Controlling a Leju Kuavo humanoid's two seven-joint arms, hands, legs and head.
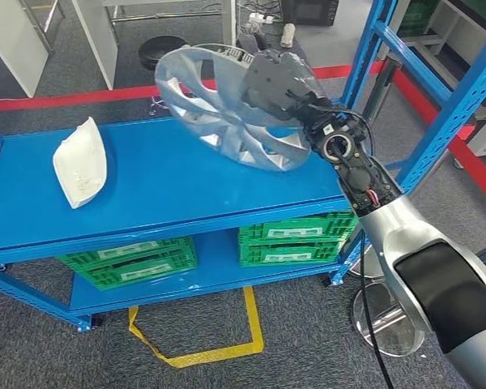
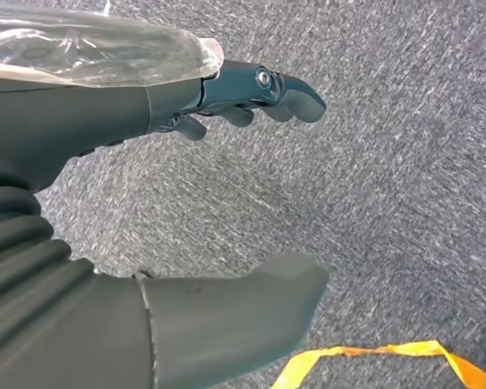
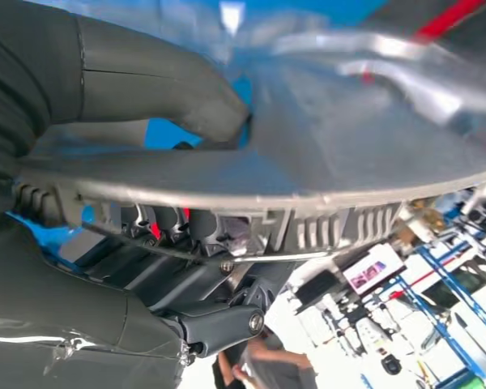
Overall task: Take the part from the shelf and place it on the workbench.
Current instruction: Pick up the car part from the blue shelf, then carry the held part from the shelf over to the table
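Holding the part already, your right hand (image 1: 277,81) reaches in from the lower right of the head view, silver forearm nearest you, dark wrist beyond it. Its fingers (image 3: 167,85) pinch the rim of a silver hubcap (image 1: 228,109): the thumb presses the smooth outer face while darker fingers hook the ribbed underside, as the right wrist view shows. From the hand, the hubcap spreads toward nine o'clock, a broad thin disc tilted with its far edge raised, lifted off the blue shelf (image 1: 167,178) and hanging above its far right part. It looks like light moulded plastic with a metallic finish, curved spokes and open gaps, so expect it to flex and swing about the rim grip.

Your left hand (image 2: 167,203) hangs over grey carpet, fingers spread and empty, so the right arm alone carries the load. At ten o'clock on the shelf lies a white moulded cover (image 1: 79,162), smooth and shell-shaped, well apart from the hubcap. Green crates (image 1: 289,239) sit on the lower shelf level. No workbench is visible; judging from that, the placing lies on the blue shelf.
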